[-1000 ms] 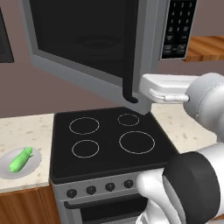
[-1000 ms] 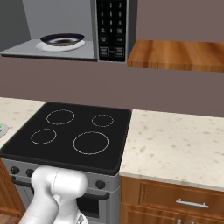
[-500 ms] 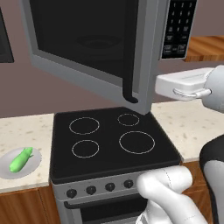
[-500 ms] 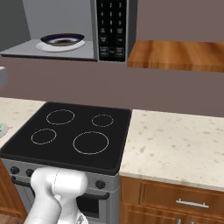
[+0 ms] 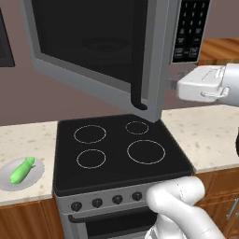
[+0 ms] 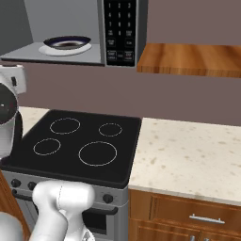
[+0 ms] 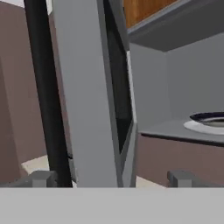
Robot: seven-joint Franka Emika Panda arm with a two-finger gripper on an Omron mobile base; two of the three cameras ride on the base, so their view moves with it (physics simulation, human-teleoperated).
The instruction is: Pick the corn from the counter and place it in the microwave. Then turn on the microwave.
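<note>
Corn (image 5: pixel 22 170) lying on a grey plate (image 5: pixel 9 180) on the worktop (image 5: pixel 28 140), left of the black stovetop (image 5: pixel 116 154). Microwave (image 5: pixel 112 51) above the stovetop, door swung open, black handle (image 7: pixel 46 96) close before the fingers (image 7: pixel 40 178). Fingers spread wide apart, holding nothing, level with the door's edge. Inside the microwave, a dark-rimmed dish (image 6: pixel 66 43) on the floor of the cavity.

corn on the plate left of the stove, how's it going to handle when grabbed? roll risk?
The corn is an elongated, rounded cob, so it will probably roll if nudged sideways. It looks stiff enough to hold shape in a pinch. It lies on a small shallow plate on the counter, and that plate may slide or tip under a push.
</note>
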